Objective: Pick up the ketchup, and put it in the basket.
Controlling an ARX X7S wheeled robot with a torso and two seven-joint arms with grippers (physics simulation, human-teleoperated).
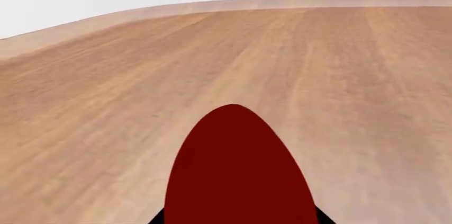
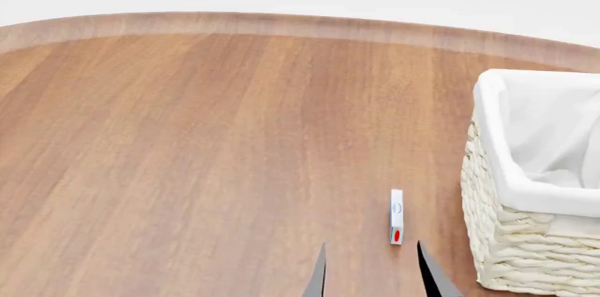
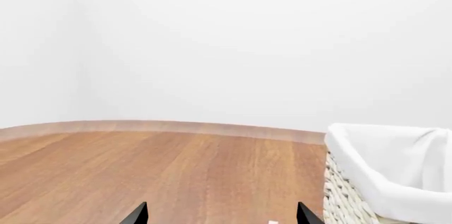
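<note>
Between my right fingertips, spread wide, nothing held. One small box just beyond. One basket right of it. Ketchup: one, against my left claw; grip state unclear.

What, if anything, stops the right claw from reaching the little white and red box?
Probably nothing, so yes. The right claw is open, and the box sits just ahead of its tips on the table with nothing between them. The basket is close by but off to the side.
</note>
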